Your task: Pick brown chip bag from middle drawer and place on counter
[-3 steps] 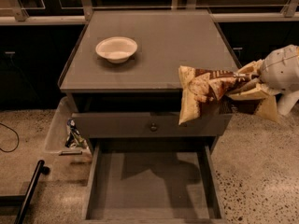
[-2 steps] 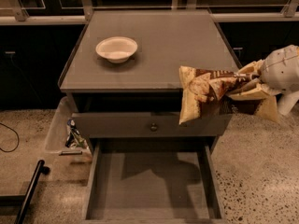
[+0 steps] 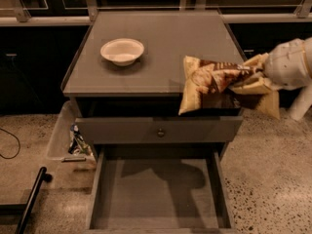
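I'm gripping the bag (image 3: 209,82) by one end with the pincer (image 3: 256,77), at frame right. It's overhanging the worktop (image 3: 170,43) edge, so I judge it's needing carrying inward.

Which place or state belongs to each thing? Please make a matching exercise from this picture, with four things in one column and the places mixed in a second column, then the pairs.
Things:
1. white bowl
2. brown chip bag
3. middle drawer
4. pincer

Places or states:
A. pulled open, below the drawer front with a round knob
B. at the right side of the view, shut on the bag's end
C. standing on the left part of the counter
D. held at the counter's front right corner, hanging past the edge

Pairs: 1-C, 2-D, 3-A, 4-B.
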Controlling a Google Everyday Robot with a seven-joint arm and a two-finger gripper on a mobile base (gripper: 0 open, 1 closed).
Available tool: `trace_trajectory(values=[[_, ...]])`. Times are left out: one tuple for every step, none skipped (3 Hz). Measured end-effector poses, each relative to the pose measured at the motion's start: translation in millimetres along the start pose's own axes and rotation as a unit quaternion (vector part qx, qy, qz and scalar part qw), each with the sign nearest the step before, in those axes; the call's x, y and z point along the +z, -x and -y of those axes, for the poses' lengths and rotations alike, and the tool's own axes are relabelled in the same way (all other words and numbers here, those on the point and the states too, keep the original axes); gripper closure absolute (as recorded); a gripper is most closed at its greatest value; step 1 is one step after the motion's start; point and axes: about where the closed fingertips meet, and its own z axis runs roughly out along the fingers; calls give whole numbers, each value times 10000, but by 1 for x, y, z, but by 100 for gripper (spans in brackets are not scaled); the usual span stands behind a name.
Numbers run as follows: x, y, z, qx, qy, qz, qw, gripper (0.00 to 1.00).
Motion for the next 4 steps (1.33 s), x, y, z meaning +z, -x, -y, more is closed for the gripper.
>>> trace_trajectory(values=[[14,20,46,-4,-136,341,9993,100],[28,45,90,20,-148,748,9971,100],[47,59,122,100,-207,892,9958,100],[65,46,140,406,-298,846,9951,100]])
